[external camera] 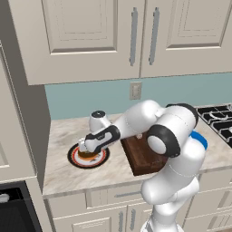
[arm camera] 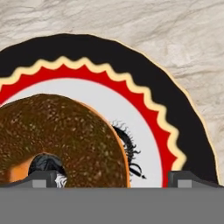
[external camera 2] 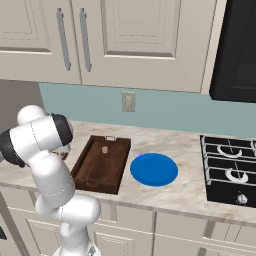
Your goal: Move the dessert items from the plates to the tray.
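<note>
The brown-glazed ring doughnut (arm camera: 57,135) lies on the black-rimmed plate with the red ring (arm camera: 175,105), at the counter's left end (external camera: 72,158). My gripper (arm camera: 116,179) hangs open just above it, with one fingertip (arm camera: 43,177) over the doughnut's hole and the other over the plate's red ring. In the left base view the hand (external camera: 84,149) reaches down onto that plate. The small pale morsel (external camera 2: 105,149) rests inside the dark wooden tray (external camera 2: 97,172), near its far end. To the tray's right lies the plain blue plate (external camera 2: 154,169), with nothing on it.
A black stove top (external camera 2: 230,170) sits at the counter's right end. A wall outlet (external camera 2: 128,102) is on the blue backsplash, under the upper cabinets (external camera 2: 125,35). A tall cabinet side (external camera: 22,113) borders the counter on the left.
</note>
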